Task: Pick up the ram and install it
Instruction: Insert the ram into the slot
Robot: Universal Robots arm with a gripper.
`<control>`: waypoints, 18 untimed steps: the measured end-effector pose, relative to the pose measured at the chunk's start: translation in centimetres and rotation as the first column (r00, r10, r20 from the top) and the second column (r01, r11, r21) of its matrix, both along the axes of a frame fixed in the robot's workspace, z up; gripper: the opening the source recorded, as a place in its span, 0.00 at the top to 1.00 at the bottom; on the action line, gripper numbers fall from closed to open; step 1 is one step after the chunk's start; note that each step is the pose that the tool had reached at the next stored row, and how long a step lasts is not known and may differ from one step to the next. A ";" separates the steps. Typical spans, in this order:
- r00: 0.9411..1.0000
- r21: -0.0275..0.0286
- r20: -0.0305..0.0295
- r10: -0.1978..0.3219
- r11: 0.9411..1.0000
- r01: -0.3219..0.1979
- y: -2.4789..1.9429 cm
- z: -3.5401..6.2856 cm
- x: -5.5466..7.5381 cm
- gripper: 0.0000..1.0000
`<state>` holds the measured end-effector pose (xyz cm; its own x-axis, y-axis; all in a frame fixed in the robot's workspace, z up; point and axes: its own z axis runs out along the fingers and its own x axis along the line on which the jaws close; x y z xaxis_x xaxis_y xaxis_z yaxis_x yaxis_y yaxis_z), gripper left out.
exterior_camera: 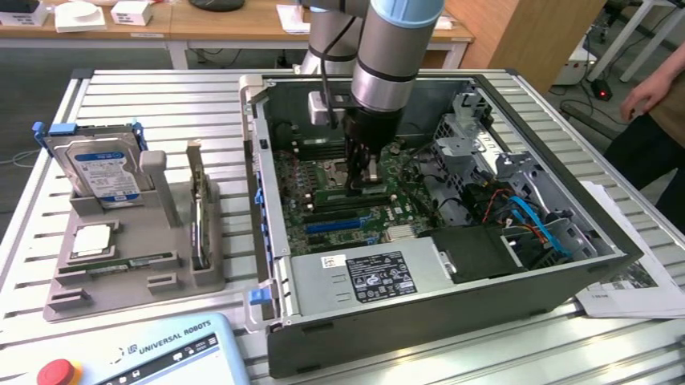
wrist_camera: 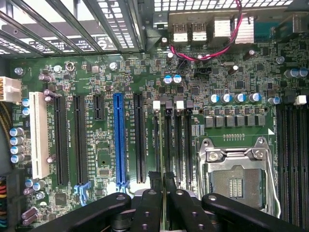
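My gripper (exterior_camera: 362, 186) reaches down into the open computer case (exterior_camera: 281, 241), just above the motherboard (exterior_camera: 374, 216). Its fingers are shut on the ram (exterior_camera: 348, 195), a long thin green stick lying level under the fingertips, right over the memory slots. In the wrist view the ram (wrist_camera: 158, 145) appears edge-on as a thin line running out from between the black fingers (wrist_camera: 149, 203), in line with the leftmost memory slot beside the white clips (wrist_camera: 156, 104). My gripper (wrist_camera: 161, 178) sits next to the empty processor socket (wrist_camera: 236, 181).
On the exterior view's left a grey holder (exterior_camera: 204, 277) carries a hard drive (exterior_camera: 102, 172), a silver processor chip (exterior_camera: 91, 241) and a thin upright board (exterior_camera: 196, 208). A teach pendant (exterior_camera: 139, 353) lies at the front. A person (exterior_camera: 653, 120) stands at the right beside papers (exterior_camera: 631, 289).
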<state>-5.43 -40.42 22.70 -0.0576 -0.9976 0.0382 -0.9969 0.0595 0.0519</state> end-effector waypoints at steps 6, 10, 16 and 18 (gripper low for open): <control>1.000 0.000 0.000 0.000 1.000 0.000 0.00 -0.15 0.0 0.87; 1.000 0.000 0.000 0.000 1.000 0.000 0.00 -0.22 0.0 0.87; 1.000 0.000 0.000 0.000 1.000 0.000 -0.01 -0.44 0.0 0.87; 1.000 0.000 0.000 0.000 1.000 0.000 0.00 -0.46 0.0 0.87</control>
<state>-5.43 -40.43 22.24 -0.0577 -0.9976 0.0381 -0.9969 0.0596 0.0518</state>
